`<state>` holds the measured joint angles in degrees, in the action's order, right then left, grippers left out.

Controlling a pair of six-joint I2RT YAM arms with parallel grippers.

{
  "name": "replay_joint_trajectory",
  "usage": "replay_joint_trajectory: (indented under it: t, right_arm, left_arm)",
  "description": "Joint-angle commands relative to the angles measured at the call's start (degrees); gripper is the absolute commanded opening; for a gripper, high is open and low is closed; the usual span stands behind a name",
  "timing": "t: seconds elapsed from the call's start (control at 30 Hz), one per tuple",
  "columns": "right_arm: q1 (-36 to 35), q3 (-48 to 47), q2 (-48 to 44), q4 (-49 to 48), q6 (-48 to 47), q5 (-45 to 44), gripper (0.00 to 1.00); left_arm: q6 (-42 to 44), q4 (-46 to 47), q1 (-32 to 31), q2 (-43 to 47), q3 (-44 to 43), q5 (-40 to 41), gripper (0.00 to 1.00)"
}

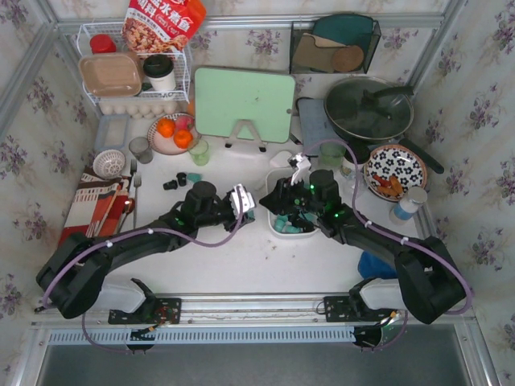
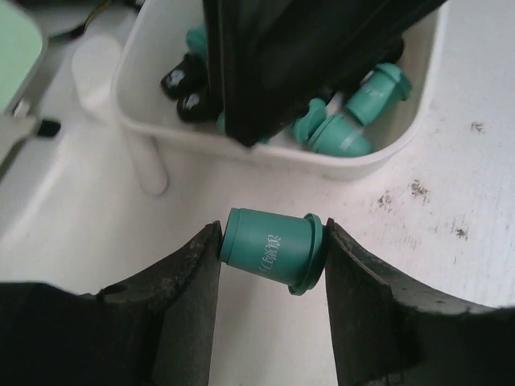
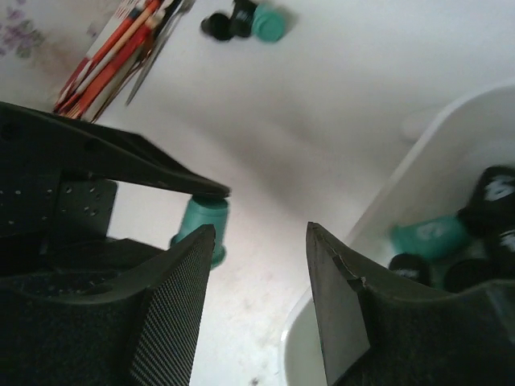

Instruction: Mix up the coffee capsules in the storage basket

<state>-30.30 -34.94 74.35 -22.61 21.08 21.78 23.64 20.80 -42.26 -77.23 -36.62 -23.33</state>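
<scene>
The left pincer [image 2: 272, 233] is clamped on one teal capsule [image 2: 269, 251], squeezing it end to end, base against one jaw and flanged rim against the other. It holds the capsule on its side well above the worktop [image 2: 451, 265], right beside the basket [image 2: 378, 161] but outside its wall.

The basket sits mid-worktop between the two arms. In it lies a heap of capsules, with teal ones [image 2: 342, 137] towards one end and black ones [image 2: 189, 100] towards the other, so they look only partly mingled. A few loose capsules [image 1: 181, 178] lie well apart on the worktop, out to the left.

The right pincer [image 3: 259, 233] hangs over the basket's rim with its jaws spread and nothing between them. Its dark body blocks much of the basket's middle from the left wrist view.

As I read it, the step in hand is carrying a teal capsule in to join the rest, one move in shuffling the colours together.

The next move calls for passing the capsule to the right pincer, which can then let it go among the black ones rather than onto the teal pile. The tight spot is the right arm. It fills the space above the basket, and it must take the capsule from the left one before the drop.
</scene>
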Motion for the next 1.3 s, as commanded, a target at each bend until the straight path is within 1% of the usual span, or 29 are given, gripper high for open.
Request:
replay_joint_trajectory:
  t: [0.0,0.27,0.43,0.47,0.5,0.67,0.73,0.87,0.9,0.93,0.97,1.07,1.2,1.27]
  right_arm:
    - [-0.11,2.08,0.47,-3.98,4.24,8.98,0.56]
    - [-0.1,4.92,-1.31,-7.36,4.13,9.37,0.56]
    - [-0.11,5.63,-0.04,-9.1,4.01,8.98,0.56]
    - [-0.06,5.74,0.33,-9.72,4.28,9.01,0.56]
    - [-2.01,5.71,0.69,-10.25,4.67,9.0,0.55]
    - [-2.74,5.75,1.41,-11.99,5.79,8.9,0.5]
    - [-2.86,5.76,1.21,-12.03,5.63,8.66,0.45]
    - [-2.92,5.7,0.46,-10.88,4.56,6.87,0.22]
    - [-2.91,5.5,0.14,-9.99,4.17,5.74,0.19]
    - [-2.87,5.37,-0.15,-9.0,3.74,4.38,0.16]
    - [-2.92,5.14,-0.46,-8.01,3.19,2.9,0.13]
    - [-2.9,4.1,-1.25,-3.81,0.31,-3.9,0.09]
    - [-2.91,3.01,-0.53,-0.6,-5.13,-17.79,0.01]
    - [-2.81,2.15,0.78,-0.43,-7.33,-23.89,0.0]
  left_arm:
    - [9.55,9.07,-2.46,-2.11,0.02,-3.09,0.48]
    - [12.01,11.12,-4.89,-3.36,-0.81,-0.6,0.48]
    - [11.21,10.03,-5.39,-2.69,-1.88,-1.85,0.48]
    - [11.17,9.86,-5.62,-2.52,-2.06,-2.17,0.48]
    - [11.16,9.82,-5.84,-2.49,-2.24,-2.48,0.48]
    - [10.96,9.6,-6.82,-2.68,-2.62,-2.95,0.48]
    - [10.47,10.06,-6.79,-2.96,-2.6,-2.29,0.48]
    - [9.59,10.07,-6.81,-3.1,-2.67,-0.11,0.49]
    - [9.61,9.71,-6.79,-3.1,-2.71,0.8,0.63]
    - [9.57,9.29,-6.78,-3.08,-2.75,1.85,0.96]
    - [9.58,8.94,-6.78,-3.05,-2.71,3.18,1.0]
    - [8.85,10.33,-6.78,-2.69,-1.43,8.23,0.99]
    - [6.9,12.25,-6.69,-0.74,0.83,16.12,0.99]
    - [5.21,12.87,-6.55,0.55,1.94,21.15,0.99]
